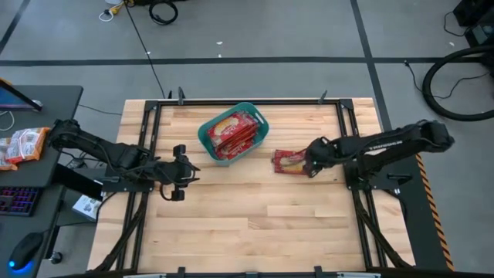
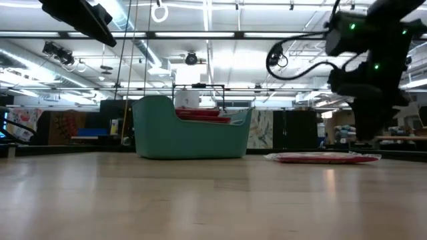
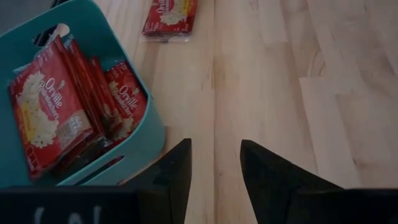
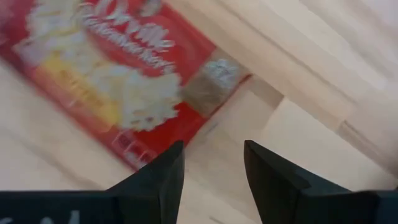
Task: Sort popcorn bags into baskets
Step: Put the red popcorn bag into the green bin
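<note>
A teal basket (image 1: 207,133) stands at the far middle of the table, and several red popcorn bags (image 1: 234,133) stand on edge inside it (image 3: 59,112). One more popcorn bag (image 1: 287,162) lies flat on the wood to the basket's right (image 2: 323,158). My right gripper (image 1: 312,165) hovers open just past that bag's right end, pointing steeply down; in its wrist view the bag (image 4: 124,68) lies ahead of the open fingers (image 4: 213,168), which hold nothing. My left gripper (image 1: 182,171) is open and holds nothing, to the near left of the basket (image 3: 214,168).
Dark frame rails (image 1: 147,131) run along the table's left, right and far edges. A side desk on the left carries orange-and-white packets (image 1: 21,145), a keyboard and a mouse. Bare wood (image 1: 255,232) covers the near half of the table.
</note>
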Robot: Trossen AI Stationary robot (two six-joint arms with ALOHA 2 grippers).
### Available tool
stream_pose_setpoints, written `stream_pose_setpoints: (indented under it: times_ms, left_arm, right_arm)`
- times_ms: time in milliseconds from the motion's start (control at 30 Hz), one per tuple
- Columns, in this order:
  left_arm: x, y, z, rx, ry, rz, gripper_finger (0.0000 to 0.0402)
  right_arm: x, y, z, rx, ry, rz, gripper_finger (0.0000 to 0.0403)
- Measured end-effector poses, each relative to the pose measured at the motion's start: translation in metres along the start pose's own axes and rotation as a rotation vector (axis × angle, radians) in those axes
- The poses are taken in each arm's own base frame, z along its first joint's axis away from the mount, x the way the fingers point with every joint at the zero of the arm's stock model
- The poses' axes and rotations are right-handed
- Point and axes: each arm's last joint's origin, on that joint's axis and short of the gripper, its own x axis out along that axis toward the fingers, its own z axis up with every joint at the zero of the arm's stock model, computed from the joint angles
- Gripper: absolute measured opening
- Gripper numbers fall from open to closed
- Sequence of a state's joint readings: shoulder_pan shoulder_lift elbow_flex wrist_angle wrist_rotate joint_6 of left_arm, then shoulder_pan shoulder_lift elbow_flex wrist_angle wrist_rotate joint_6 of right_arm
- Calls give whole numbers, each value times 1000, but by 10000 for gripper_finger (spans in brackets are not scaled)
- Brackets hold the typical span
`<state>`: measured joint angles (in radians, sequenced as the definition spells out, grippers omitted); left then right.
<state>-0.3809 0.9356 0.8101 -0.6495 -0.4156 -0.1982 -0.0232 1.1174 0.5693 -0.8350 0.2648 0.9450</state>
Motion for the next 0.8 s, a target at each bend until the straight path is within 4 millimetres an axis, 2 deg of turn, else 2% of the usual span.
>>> stream_pose_setpoints:
  times_ms: [167,433,533,800]
  left_arm:
    - [0,0,0,8,0,0,141]
    - [0,0,-1,13,5,1,141]
    - [0,0,-1,14,6,1,141]
    - [0,0,-2,18,17,2,141]
  right_arm:
    - [16,-13,7,72,32,45,170]
    - [23,-28,24,94,42,71,170]
    - [25,-28,29,100,33,115,170]
    - [42,-23,32,96,89,84,170]
